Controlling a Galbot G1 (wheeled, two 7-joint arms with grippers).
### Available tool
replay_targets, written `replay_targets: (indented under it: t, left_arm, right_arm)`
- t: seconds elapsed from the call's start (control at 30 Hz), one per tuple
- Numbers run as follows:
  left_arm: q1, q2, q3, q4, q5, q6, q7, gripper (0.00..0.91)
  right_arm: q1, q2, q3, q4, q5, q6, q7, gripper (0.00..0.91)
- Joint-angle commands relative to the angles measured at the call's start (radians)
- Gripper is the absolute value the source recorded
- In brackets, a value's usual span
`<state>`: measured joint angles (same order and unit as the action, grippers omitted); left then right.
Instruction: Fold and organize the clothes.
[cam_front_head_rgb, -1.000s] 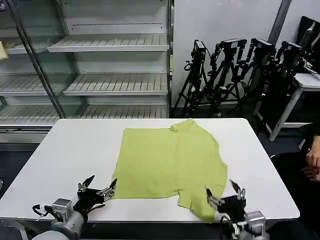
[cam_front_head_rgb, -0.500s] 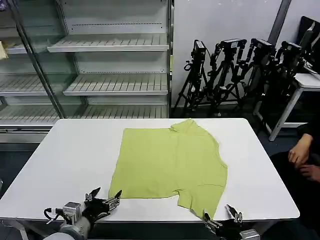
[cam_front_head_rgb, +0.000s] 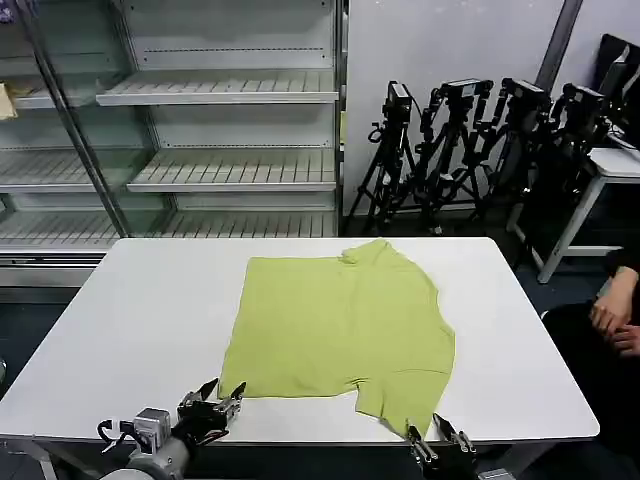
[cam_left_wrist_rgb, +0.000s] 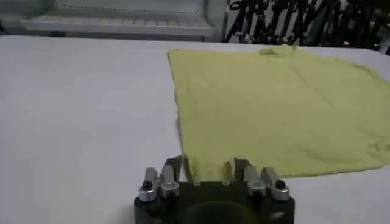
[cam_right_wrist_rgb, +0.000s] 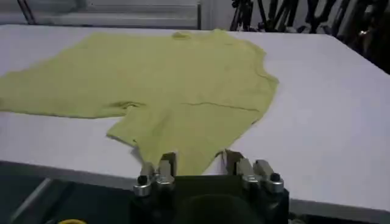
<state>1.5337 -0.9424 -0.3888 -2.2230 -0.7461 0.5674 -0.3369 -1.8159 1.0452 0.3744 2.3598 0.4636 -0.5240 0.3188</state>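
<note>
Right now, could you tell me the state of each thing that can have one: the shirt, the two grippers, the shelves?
Shirt: lying flat on the table, partly folded, one sleeve at the near edge, held by both grippers.
Left gripper: closed, low at the shirt's near left corner, gripping it.
Right gripper: closed, at the table's near edge by the sleeve, holding it.
Shelves: bare, nothing on them.

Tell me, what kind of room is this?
Probably a robot lab or test studio: bare store-style shelving, a cluster of camera tripods, and a white table holding one lime shirt.
</note>
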Motion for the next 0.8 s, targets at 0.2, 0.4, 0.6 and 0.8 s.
replay_targets:
  t: [0.2, 0.4, 0.6, 0.8]
  left_arm:
    - [0.003, -0.003, 0.005, 0.002, -0.029, 0.009, 0.001, 0.020]
    - [0.021, -0.009, -0.015, -0.033, -0.053, 0.007, -0.001, 0.010]
    - [0.086, -0.024, -0.072, -0.133, -0.053, 0.006, -0.016, 0.020]
    - [0.159, -0.042, -0.141, -0.210, -0.054, 0.008, -0.027, 0.020]
  right_arm:
    - [-0.013, 0.002, -0.003, -0.003, 0.022, 0.002, -0.007, 0.000]
    - [-0.043, 0.004, 0.020, 0.047, 0.012, 0.035, -0.008, 0.000]
    - [-0.143, 0.006, 0.054, 0.136, -0.044, 0.080, -0.010, 0.000]
    - [-0.197, -0.007, 0.087, 0.212, -0.110, 0.111, -0.014, 0.000]
